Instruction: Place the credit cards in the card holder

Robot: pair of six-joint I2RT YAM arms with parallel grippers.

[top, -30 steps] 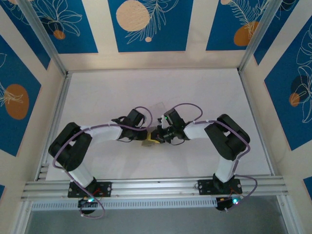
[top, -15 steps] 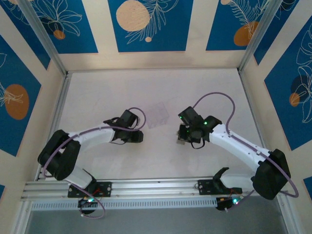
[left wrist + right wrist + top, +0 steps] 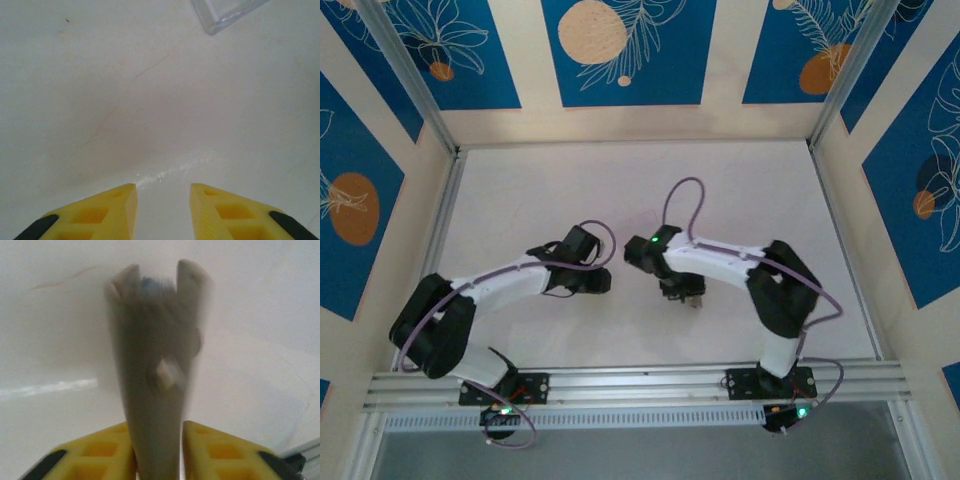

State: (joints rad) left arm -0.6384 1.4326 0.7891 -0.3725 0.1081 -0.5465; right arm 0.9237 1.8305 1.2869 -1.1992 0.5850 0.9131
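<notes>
Right gripper [image 3: 157, 426] is opening and letting go of the card holder [image 3: 150, 350]: the grey wallet stands upright between the 2 yellow fingers, with a gap to the right finger, pale snap dot facing the wrist camera, a bit of pale blue at the top edge. The holder is motion-blurred and the fingers are blurred too, so I can't tell how firm any remaining pinch is (the fingers are at its lower part, the top looks floppy). From the top camera that gripper sits over the middle of the worktop [image 3: 520, 200], toward the near side, apart from the left gripper [image 3: 163, 189]. Left gripper is released: fingers spread, nothing between them, low over bare worktop, with the corner of a clear plastic case [image 3: 225, 12] ahead of it to the right. Step in hand, my read: get the holder placed and opened so the credit cards can go in. To do it well, pinch low and steady so the top doesn't swing. Lower it until 1 flap rests on the worktop before letting go; dropped from height it may land shut or snap-side up. Bring the free left gripper in to pin 1 flap so the pocket gapes. Steer around the clear case, which is not part of the task.
</notes>
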